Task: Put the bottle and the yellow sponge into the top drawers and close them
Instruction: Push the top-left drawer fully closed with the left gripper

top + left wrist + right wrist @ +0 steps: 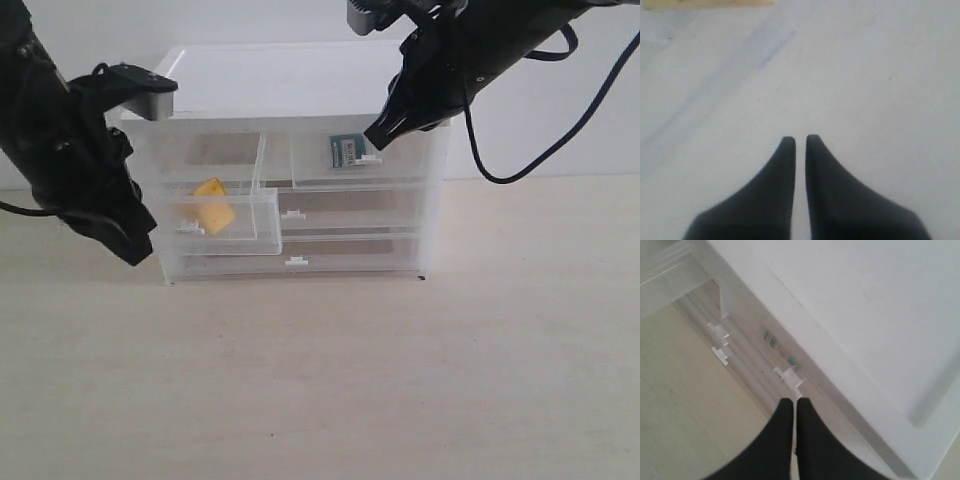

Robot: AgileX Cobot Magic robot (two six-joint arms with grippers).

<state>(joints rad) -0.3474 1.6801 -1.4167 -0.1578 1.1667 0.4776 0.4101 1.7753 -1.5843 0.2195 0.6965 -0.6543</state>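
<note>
The yellow sponge [213, 206] lies in the top left drawer [258, 232], which stands pulled out of the white-topped cabinet [290, 75]. The bottle [343, 150] lies inside the top right drawer [400, 170], which sits pushed in. My right gripper [378, 140] is shut and empty, its tip just at that drawer's white clip handle [370, 158]. In the right wrist view the handle [788, 376] lies right ahead of the gripper [794, 402]. My left gripper [135, 247] hangs shut and empty, left of the open drawer. The left wrist view shows the gripper [800, 140] over a blurred white surface.
Two full-width drawers [350, 212] with small handles [296, 262] sit below the top ones, both pushed in. The cabinet stands on a pale wooden table [400, 380], against a white wall. A black cable [530, 165] hangs from the right arm.
</note>
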